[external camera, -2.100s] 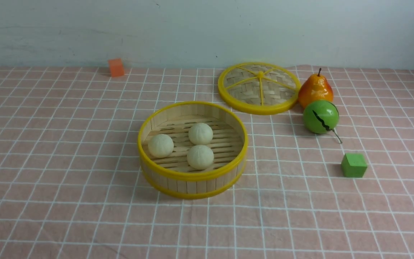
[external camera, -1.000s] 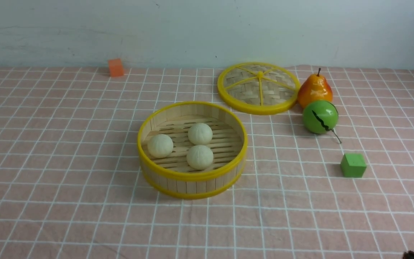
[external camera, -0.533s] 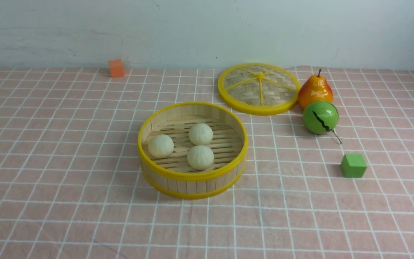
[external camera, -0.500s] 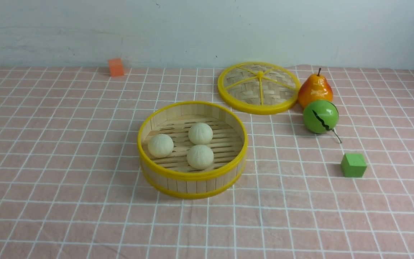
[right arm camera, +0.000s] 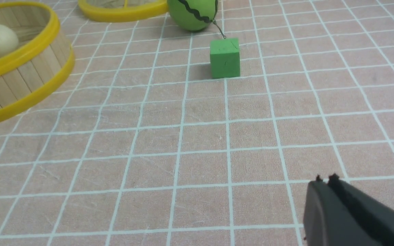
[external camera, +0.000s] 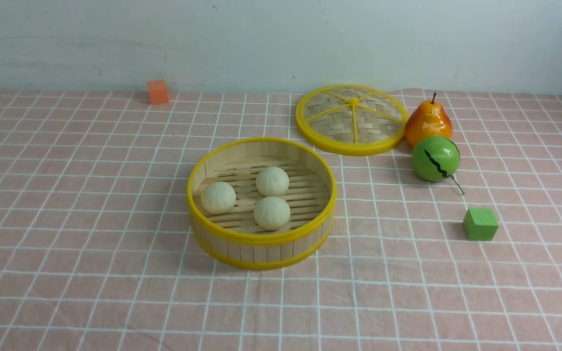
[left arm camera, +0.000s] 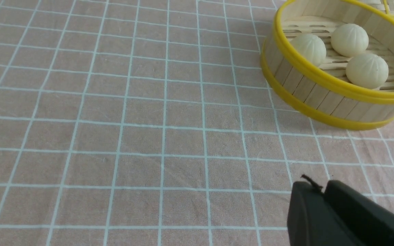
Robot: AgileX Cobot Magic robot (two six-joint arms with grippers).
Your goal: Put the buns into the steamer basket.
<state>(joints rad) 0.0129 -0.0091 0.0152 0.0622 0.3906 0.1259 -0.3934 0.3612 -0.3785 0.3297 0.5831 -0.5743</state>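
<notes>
Down at the near edge of the checked cloth (external camera: 66,273), both arms sit low and well clear of the action: the left gripper (left arm camera: 323,191) hovers over bare cloth with its two black fingers pressed together and nothing between them, and the right gripper (right arm camera: 325,182) is the same story, tips closed on nothing. Moving out toward the middle of the surface, there's the steamer basket (external camera: 261,239), upright and open-topped, and all three buns (external camera: 271,212) are lying on its slat floor, two toward its near side and one behind, each apart from the others and from the wall. That looks like the job done, so no bun is left to fetch. If any move did follow, the basket lies ahead and inward of each gripper, on the right-hand side of the left arm and the left-hand side of the right arm; judging from the wrist views, the left looks a touch nearer. Out toward the right edge sits a green cube (external camera: 479,224), beyond it a green ball (external camera: 435,158) touching a pear (external camera: 428,124), the flat woven lid (external camera: 351,119) beside them, and an orange cube (external camera: 157,91) at the far edge.
</notes>
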